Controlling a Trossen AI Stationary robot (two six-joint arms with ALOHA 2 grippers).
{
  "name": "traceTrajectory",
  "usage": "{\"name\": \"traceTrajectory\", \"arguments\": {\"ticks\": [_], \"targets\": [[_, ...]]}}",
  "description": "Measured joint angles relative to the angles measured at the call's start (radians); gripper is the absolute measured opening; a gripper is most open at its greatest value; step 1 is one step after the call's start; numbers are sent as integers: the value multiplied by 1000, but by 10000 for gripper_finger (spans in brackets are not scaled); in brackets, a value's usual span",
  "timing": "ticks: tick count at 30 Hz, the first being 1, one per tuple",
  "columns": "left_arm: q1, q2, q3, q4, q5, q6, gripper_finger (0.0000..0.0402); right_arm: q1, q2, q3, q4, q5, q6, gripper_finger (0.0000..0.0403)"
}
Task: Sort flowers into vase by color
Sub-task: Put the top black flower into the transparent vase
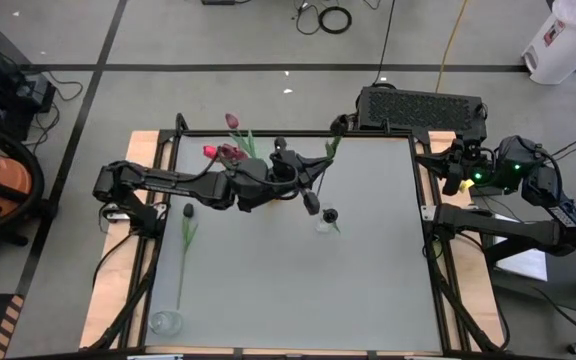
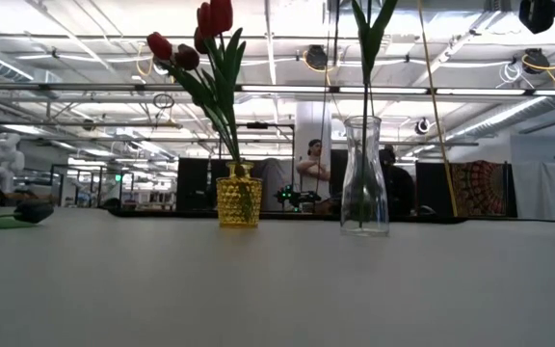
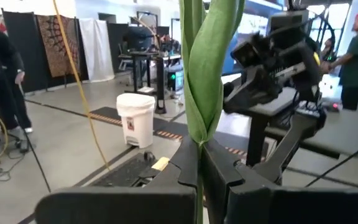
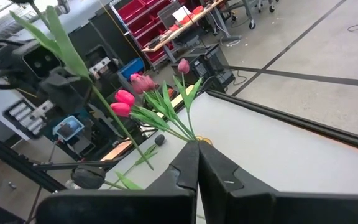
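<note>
My left gripper (image 1: pixel 304 188) reaches level over the middle of the table and is shut on a flower (image 3: pixel 204 68) that stands upright. Its leaves (image 2: pixel 370 29) are above the low view, and its stem (image 2: pixel 365 106) ends in the air outside the clear glass vase (image 2: pixel 365 178). A yellow vase (image 2: pixel 239 200) beside it holds several red and pink tulips (image 1: pixel 220 152). Another flower (image 1: pixel 185 235) with a dark head lies flat on the table's left side. My right gripper (image 4: pixel 197 152) waits shut and empty beyond the table's right edge. My left gripper pinches the flower's stem (image 3: pixel 199 144) between its two fingers, just below the base of the long leaves. The fingers come in level and lie across the upright stem. The flower hangs upright, and its lower stem (image 2: pixel 363 145) hangs free outside the clear vase.
A small clear glass piece (image 1: pixel 165 322) sits near the table's front left corner. A black box (image 1: pixel 420 108) stands just beyond the far edge. People (image 2: pixel 311 164) stand in the room behind. The near half of the table (image 1: pixel 298 290) is bare except at its left.
</note>
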Motion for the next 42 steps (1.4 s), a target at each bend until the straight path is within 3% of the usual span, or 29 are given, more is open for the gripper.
{"name": "traceTrajectory", "arguments": {"ticks": [22, 29, 35, 42], "targets": [[-4, 19, 0, 8, 8, 46, 4, 0, 46, 0, 11, -162, 47, 0], [-3, 19, -1, 7, 31, 46, 4, 0, 164, 0, 240, -208, -12, 10], [-3, 19, -1, 6, 32, 45, 4, 0, 239, 0, 419, -205, -167, 60], [-3, 19, -1, 9, 32, 42, 4, 0, 317, 0, 456, -205, -176, 166]]}}
